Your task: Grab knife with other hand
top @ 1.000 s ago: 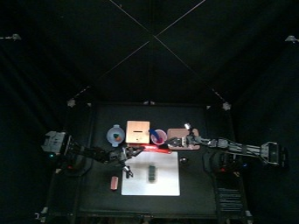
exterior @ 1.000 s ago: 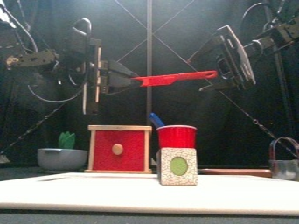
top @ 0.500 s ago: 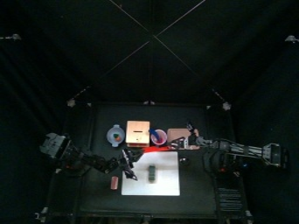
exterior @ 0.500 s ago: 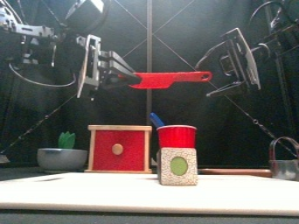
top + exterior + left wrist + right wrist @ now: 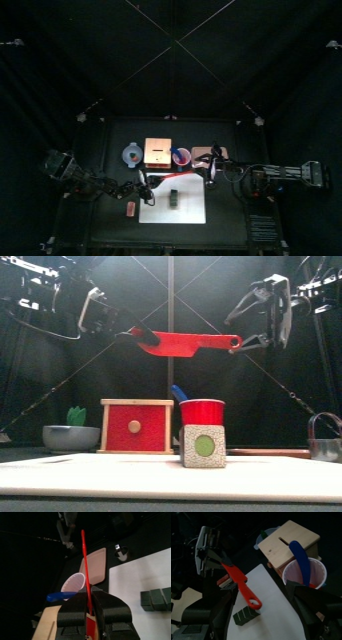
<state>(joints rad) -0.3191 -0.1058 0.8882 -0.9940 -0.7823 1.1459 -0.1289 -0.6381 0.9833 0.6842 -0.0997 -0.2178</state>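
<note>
Black curtains all round, a small black table (image 5: 94, 175), and a red knife (image 5: 185, 342) held in the air between two arms.

The left gripper (image 5: 90, 598) is clamped on one end of the knife, which runs straight out from between its jaws, high above the white board (image 5: 178, 198). The right gripper (image 5: 254, 340) stands spread wide around the ringed end of the knife, which reaches in between its jaws; I can't tell whether they touch it. Below, a red cup (image 5: 203, 412) with a blue utensil in it stands beside a wooden box (image 5: 138, 425) with a red front, and a dark oblong block (image 5: 246, 615) lies on the board.
</note>
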